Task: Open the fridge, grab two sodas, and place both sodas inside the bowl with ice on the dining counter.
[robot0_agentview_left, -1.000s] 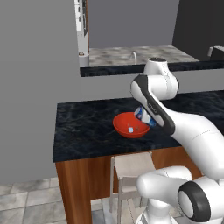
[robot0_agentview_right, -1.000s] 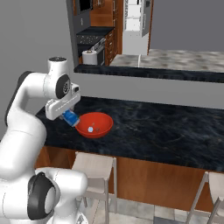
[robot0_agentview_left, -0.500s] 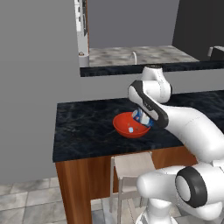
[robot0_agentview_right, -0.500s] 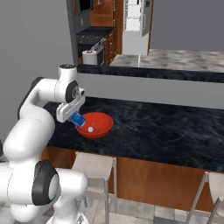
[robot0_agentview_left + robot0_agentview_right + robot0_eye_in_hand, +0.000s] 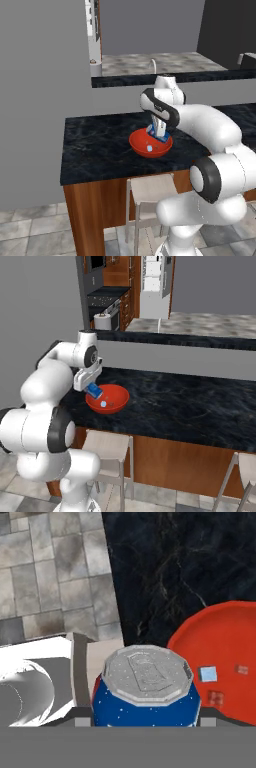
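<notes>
Left base view: dining counter (image 5: 100,145) with black veined top, red bowl (image 5: 145,147) near its front edge, one pale ice piece (image 5: 149,148) on the bowl floor. Gripper (image 5: 160,131) down at the bowl's far rim, blue soda can (image 5: 159,132) pinched between the jaws and tilted over the rim. Compared with a second ago, arm swung in and lower; can now closer over the bowl.

Right base view: same bowl (image 5: 117,403), gripper (image 5: 90,385) at its left rim, can (image 5: 94,390) slanting down toward the inside. Half a second ago can a little higher and more outward; now at the lip. Bowl itself unmoved.

Hand view: can top (image 5: 146,674) and blue body clamped at the bottom edge, jaws closed on its sides, width unchanged over the last second. Bowl (image 5: 230,637) to the right with ice pieces (image 5: 208,673) scattered inside; can not yet over the bowl's centre from this angle.

Meaning for task: first soda carried to the bowl, release not yet done. Cannot tell whether can touches the rim. Second soda not seen in these views; cannot tell whether it is still to fetch.
</notes>
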Tool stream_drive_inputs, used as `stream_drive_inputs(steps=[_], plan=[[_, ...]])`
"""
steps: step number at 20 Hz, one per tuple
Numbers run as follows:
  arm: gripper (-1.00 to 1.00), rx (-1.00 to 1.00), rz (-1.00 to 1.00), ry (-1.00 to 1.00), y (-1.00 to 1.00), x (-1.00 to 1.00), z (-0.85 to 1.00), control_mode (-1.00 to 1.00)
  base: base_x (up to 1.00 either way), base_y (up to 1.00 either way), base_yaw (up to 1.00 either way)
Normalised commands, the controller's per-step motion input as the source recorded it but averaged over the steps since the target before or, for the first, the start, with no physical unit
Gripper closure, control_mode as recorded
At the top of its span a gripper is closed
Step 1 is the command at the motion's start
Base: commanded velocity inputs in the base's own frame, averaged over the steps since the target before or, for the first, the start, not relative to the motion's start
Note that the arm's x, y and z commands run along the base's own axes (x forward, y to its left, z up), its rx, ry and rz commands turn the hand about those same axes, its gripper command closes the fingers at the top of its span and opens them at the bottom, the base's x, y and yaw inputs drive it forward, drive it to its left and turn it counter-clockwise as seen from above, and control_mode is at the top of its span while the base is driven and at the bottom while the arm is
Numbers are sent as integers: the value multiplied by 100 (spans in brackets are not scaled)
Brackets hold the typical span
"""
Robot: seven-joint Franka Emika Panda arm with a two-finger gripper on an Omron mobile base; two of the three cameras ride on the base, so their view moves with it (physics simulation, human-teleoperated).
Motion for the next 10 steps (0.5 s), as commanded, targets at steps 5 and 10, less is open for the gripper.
stream_drive_inputs(steps=[5, 10], plan=[[100, -1, 4, 10, 0, 40, -32, -100, 0, 0, 0], [100, -2, 3, 9, 0, 41, -39, -100, 0, 0, 0]])
